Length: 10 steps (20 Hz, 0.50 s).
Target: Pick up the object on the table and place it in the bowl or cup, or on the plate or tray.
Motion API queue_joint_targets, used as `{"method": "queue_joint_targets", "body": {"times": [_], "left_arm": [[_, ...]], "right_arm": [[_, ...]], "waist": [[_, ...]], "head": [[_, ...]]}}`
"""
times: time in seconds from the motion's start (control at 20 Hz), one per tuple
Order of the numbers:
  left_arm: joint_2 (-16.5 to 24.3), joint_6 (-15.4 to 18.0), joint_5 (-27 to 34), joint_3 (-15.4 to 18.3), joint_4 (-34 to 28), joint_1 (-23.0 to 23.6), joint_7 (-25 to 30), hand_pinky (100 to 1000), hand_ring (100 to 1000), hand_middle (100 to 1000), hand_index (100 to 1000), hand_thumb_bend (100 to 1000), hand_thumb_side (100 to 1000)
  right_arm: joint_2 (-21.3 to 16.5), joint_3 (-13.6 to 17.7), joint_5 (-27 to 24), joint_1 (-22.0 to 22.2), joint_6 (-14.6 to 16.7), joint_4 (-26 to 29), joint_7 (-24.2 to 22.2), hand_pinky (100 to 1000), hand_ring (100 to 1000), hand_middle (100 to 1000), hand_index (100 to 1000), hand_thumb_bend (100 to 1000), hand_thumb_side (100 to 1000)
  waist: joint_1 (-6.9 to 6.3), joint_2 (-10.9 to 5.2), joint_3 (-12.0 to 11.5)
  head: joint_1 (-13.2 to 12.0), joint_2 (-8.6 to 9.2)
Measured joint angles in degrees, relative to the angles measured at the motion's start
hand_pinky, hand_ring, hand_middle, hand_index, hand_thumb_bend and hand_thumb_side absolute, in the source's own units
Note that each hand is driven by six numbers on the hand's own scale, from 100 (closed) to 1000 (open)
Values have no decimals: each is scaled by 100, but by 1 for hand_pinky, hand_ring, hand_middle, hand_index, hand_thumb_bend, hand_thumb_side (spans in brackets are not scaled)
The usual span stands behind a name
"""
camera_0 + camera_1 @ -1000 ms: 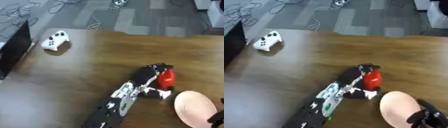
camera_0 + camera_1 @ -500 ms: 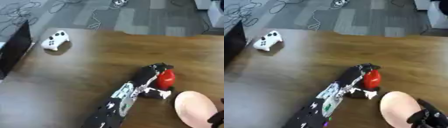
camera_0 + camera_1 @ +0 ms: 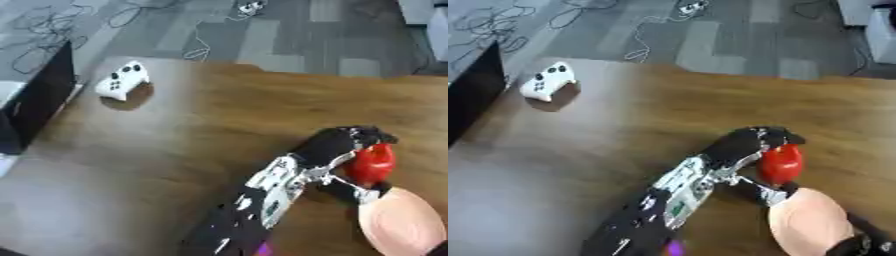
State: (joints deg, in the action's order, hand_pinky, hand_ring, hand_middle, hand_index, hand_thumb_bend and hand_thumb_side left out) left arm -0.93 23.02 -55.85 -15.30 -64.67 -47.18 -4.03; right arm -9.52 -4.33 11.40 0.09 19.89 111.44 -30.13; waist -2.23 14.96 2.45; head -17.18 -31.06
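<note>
While the brown wooden desk [image 3: 227, 115] fills most of both views, grey floor with loose cables shows beyond its far edge. Next in size comes the robot's left arm [image 3: 254, 210], black with silver and white parts, which reaches up from the lower middle toward the right side of the desk. A black flat panel [image 3: 39, 100] stands along the left edge of the desk. A pale pink plate [image 3: 811, 222] lies at the lower right, partly cut off by the edge of the picture. The left robot hand [image 3: 750, 145] sits at the end of the arm with its fingers curled round a red object [image 3: 782, 164], the fingers over the top of it and the thumb below it. That red object is rounded and glossy, and it sits just above the far rim of the plate, between the robot hand and the plate; whether it touches the desk cannot be told. A white game controller [image 3: 122, 81] lies well apart from all this, at the far left of the desk near the panel. Smallest, the right robot hand [image 3: 868, 242] shows as a dark shape at the lower right corner, just beside the plate; whether it is spread or closed cannot be told.
</note>
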Motion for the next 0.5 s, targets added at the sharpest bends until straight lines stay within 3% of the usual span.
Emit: {"method": "queue_joint_targets", "body": {"times": [0.5], "left_arm": [[-124, 214, 27, -259, -34, -159, 258, 228, 402, 483, 639, 100, 111]], "right_arm": [[89, 66, 286, 215, 124, -35, 82, 515, 618, 605, 1000, 100, 644]], "waist": [[3, -28, 59]], "head": [[-52, 2]]}}
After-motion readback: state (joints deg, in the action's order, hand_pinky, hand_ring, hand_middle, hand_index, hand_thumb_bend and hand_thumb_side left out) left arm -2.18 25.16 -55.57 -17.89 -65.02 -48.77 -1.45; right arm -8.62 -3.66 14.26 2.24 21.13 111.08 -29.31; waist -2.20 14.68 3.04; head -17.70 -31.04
